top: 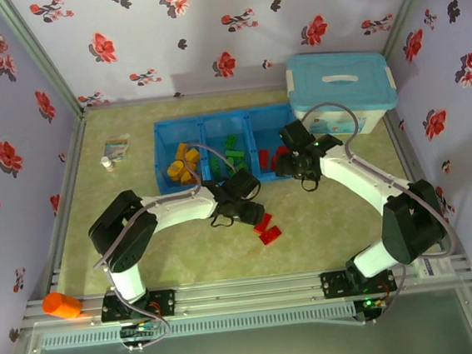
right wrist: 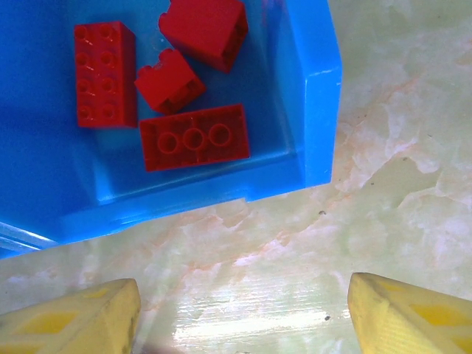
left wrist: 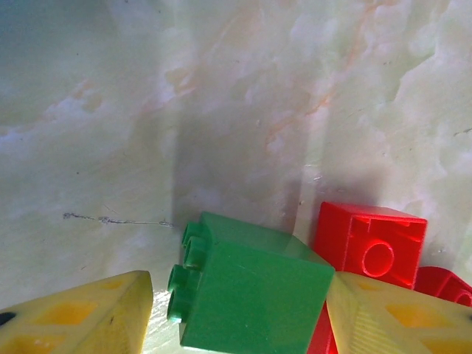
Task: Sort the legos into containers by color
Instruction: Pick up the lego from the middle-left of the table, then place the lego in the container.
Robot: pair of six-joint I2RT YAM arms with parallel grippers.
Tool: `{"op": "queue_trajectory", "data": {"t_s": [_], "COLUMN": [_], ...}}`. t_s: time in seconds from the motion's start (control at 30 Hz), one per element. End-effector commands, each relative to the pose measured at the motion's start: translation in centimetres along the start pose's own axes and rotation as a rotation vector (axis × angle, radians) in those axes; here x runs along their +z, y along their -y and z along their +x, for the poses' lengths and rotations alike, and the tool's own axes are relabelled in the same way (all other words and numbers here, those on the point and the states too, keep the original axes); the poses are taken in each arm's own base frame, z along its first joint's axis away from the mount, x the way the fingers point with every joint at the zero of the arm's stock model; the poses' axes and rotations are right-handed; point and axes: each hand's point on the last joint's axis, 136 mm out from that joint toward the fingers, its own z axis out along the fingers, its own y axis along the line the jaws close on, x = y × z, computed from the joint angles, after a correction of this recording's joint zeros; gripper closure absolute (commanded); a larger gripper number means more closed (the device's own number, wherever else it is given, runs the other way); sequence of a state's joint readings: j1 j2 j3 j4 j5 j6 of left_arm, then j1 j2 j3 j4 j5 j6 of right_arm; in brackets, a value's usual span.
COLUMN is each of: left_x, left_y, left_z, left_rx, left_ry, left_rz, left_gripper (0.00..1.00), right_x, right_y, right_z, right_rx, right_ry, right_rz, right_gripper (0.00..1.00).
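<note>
A green lego (left wrist: 251,295) lies on its side on the table between my left gripper's (left wrist: 240,284) yellow fingers. The right finger touches it, and a thin gap shows at the left finger (left wrist: 81,313). Red legos (left wrist: 372,243) lie just behind it, also seen as red legos (top: 264,227) beside the left gripper (top: 246,208). The blue tray (top: 202,123) holds yellow-orange bricks (top: 183,164) on the left, green bricks (top: 232,154) in the middle and red legos (right wrist: 193,137) on the right. My right gripper (right wrist: 243,310) hangs open and empty over bare table, just in front of the tray wall (right wrist: 317,110); from above, the right gripper (top: 288,165) sits at the red compartment.
A white storage box with a light-blue lid (top: 340,90) stands right of the tray. A small bottle (top: 108,163) and a card (top: 117,147) lie at the left. An orange object (top: 61,305) rests on the front rail. Floral walls enclose the table.
</note>
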State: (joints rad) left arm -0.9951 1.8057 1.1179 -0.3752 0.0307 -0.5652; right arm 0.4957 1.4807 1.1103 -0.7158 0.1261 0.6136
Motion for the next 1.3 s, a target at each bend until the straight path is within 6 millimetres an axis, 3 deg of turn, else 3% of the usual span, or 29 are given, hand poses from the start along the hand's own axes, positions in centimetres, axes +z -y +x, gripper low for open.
{"op": "queue_trajectory", "data": {"t_s": [0.0, 0.13, 0.33, 0.57, 0.77, 0.97, 1.27], "left_x": [0.2, 0.2, -0.3, -2.6, -6.9, -10.8, -11.9], "left_y": [0.5, 0.2, -0.4, -1.0, -2.4, -5.0, -8.5], "left_z": [-0.2, -0.3, -0.7, -1.8, -4.9, -9.2, -13.3], "left_rx": [0.028, 0.024, 0.018, 0.013, -0.048, -0.142, -0.219], "left_ry": [-0.012, -0.009, 0.008, 0.068, 0.223, 0.349, 0.373], "left_rz": [0.008, -0.009, -0.033, -0.054, -0.05, -0.05, -0.106], "left_gripper": [0.37, 0.4, 0.58, 0.62, 0.62, 0.6, 0.6], "right_x": [-0.7, -0.6, -0.6, -0.5, -0.3, 0.4, 0.3], "right_y": [-0.1, -0.2, -0.2, -0.1, 0.1, -0.1, -0.6], "right_z": [0.0, -0.1, 0.0, 0.2, 1.0, 2.5, 3.9], "right_rx": [0.031, 0.032, 0.035, 0.037, 0.043, 0.057, 0.027], "right_ry": [0.019, 0.018, 0.022, 0.017, 0.003, -0.032, -0.043], "right_rz": [-0.022, -0.027, -0.028, -0.031, -0.041, -0.079, -0.097], "right_gripper": [0.25, 0.25, 0.25, 0.25, 0.26, 0.26, 0.26]}}
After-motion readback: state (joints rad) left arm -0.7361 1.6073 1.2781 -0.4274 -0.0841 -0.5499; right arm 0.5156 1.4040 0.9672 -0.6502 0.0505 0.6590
